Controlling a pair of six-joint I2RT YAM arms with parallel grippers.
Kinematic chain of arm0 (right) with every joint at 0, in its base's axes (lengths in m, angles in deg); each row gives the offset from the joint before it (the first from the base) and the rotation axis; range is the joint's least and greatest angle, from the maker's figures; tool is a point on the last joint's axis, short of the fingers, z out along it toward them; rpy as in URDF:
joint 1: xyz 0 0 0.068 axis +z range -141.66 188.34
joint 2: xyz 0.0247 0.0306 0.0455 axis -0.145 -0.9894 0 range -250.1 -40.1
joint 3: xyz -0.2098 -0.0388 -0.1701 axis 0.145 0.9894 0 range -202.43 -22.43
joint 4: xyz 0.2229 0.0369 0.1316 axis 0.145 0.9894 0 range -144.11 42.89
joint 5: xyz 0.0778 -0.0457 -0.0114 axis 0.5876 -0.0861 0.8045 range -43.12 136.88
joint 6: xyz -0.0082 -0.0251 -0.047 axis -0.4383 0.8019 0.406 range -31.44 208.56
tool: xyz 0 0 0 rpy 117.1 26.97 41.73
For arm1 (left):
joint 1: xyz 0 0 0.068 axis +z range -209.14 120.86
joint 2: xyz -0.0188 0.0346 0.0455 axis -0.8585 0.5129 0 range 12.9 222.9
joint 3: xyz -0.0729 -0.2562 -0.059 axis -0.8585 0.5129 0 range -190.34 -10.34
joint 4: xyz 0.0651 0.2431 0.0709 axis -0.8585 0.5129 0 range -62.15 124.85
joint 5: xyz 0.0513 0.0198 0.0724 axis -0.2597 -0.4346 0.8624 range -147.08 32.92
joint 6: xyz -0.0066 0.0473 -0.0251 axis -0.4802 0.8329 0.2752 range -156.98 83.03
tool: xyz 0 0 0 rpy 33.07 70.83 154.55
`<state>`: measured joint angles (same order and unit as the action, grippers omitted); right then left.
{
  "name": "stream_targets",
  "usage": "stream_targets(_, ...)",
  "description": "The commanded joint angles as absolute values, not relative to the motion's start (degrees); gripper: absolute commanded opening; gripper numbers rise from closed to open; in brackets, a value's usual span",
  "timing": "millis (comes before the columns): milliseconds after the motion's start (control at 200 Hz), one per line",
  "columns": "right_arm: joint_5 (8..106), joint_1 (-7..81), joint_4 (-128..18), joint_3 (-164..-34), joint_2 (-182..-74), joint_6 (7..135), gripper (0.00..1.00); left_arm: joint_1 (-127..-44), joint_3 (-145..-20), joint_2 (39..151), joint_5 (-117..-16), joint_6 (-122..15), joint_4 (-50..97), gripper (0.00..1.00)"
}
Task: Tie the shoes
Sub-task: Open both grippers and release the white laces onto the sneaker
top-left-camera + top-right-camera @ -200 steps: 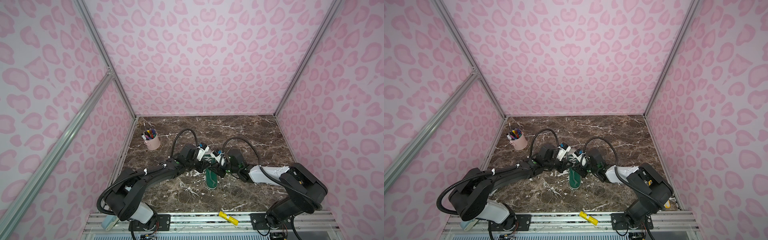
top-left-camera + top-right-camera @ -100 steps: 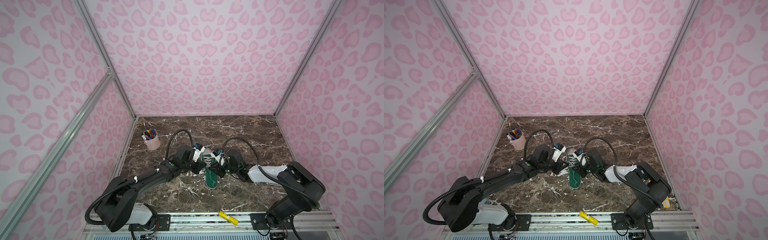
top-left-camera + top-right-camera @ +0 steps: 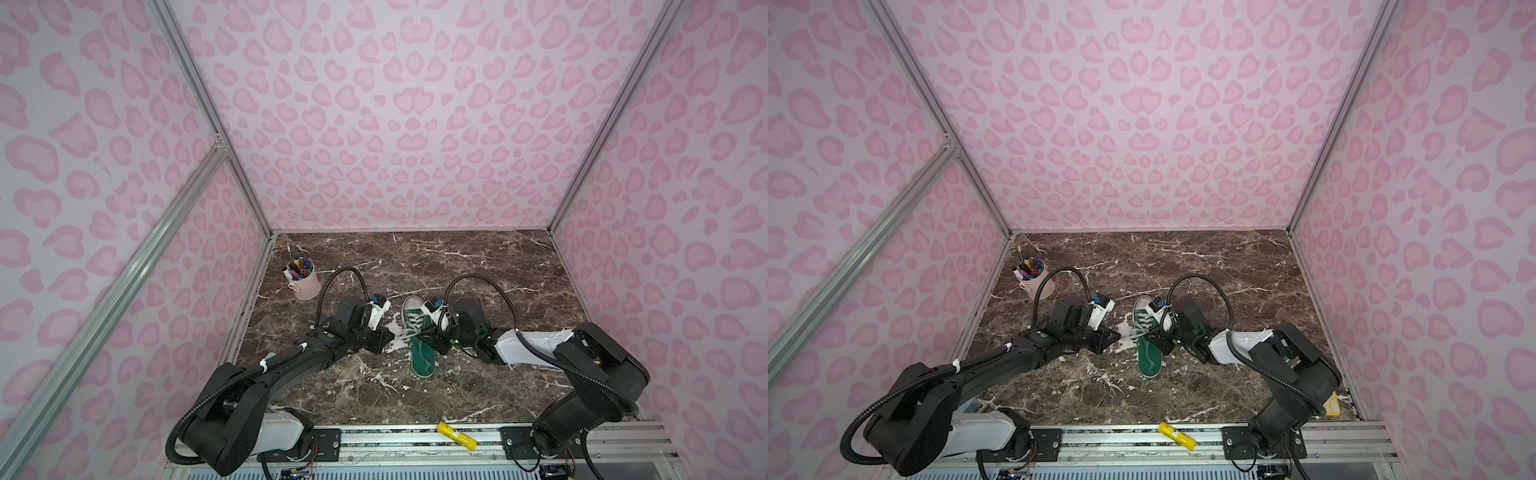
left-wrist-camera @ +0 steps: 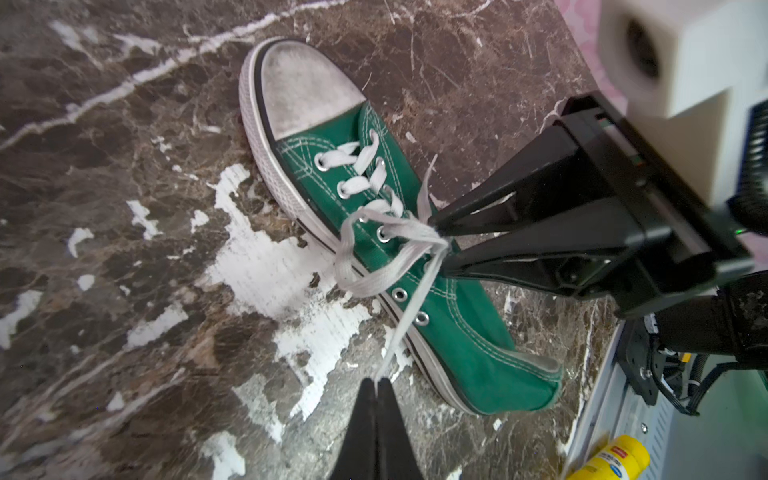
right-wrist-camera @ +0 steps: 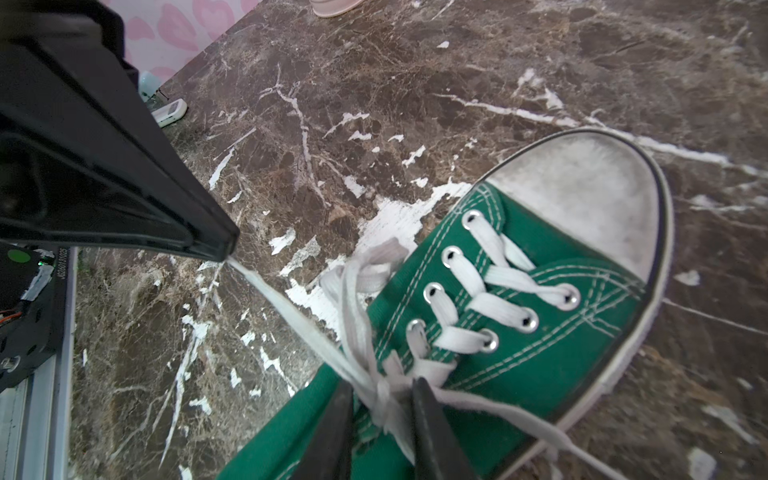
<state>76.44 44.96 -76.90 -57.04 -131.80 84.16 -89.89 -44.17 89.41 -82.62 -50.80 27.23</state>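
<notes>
**Position of the work.** The green sneaker (image 3: 420, 349) lies on the marble table (image 3: 457, 266), just toward 6 o'clock of the table's centre in both top views. Its toe points to 12 o'clock and its heel to 6 o'clock.

**Gripper state.** The left gripper (image 4: 376, 384), at the shoe's 9 o'clock side, is fully closed on the end of one strand of the laces (image 4: 411, 307). That strand runs taut from the fingertips to the crossing above the eyelets. The right gripper (image 4: 443, 243) reaches in from 3 o'clock. Its jaws are drawn in on the bunched crossing, and the lace between them leaves a narrow gap. A slack loop (image 4: 347, 257) hangs from this pinch over the sole rim toward 9 o'clock.

**Step in hand.** This appears to be the cinching stage: one arm anchors the crossing while the other tensions a free end. No finished bow is visible.

**Next move.** It calls for a steady outward pull toward 9 o'clock against a firm right-hand pinch. Too much force could drag the shoe or pull the loop through.
</notes>
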Motion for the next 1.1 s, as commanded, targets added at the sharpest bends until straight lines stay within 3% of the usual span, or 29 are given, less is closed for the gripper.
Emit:
stream_targets(0, 73.67, 44.76, -76.55, -57.24, -132.12, 83.97, 0.26, -89.73, -43.88, 90.48, -81.54, -51.10, 25.92, 0.04)
stream_targets(480, 74.07, 44.63, -73.19, -57.93, -131.21, 84.82, 0.26, -90.68, -45.60, 99.80, -83.35, -51.71, 22.18, 0.04)
stream_targets(540, 74.59, 44.63, -72.94, -57.93, -130.69, 84.61, 0.27, -90.74, -45.63, 99.89, -83.52, -52.33, 21.54, 0.16)
stream_targets(630, 75.20, 44.59, -72.71, -57.85, -129.22, 83.92, 0.32, -90.70, -45.46, 98.21, -82.33, -52.35, 21.89, 0.43)
stream_targets(715, 75.33, 44.62, -71.83, -57.89, -127.14, 82.96, 0.36, -90.28, -45.00, 94.94, -81.31, -51.92, 23.14, 0.54)
stream_targets(1095, 68.36, 43.33, -53.21, -54.10, -111.94, 80.44, 0.40, -81.39, -47.56, 84.19, -79.39, -51.63, 33.50, 0.63)
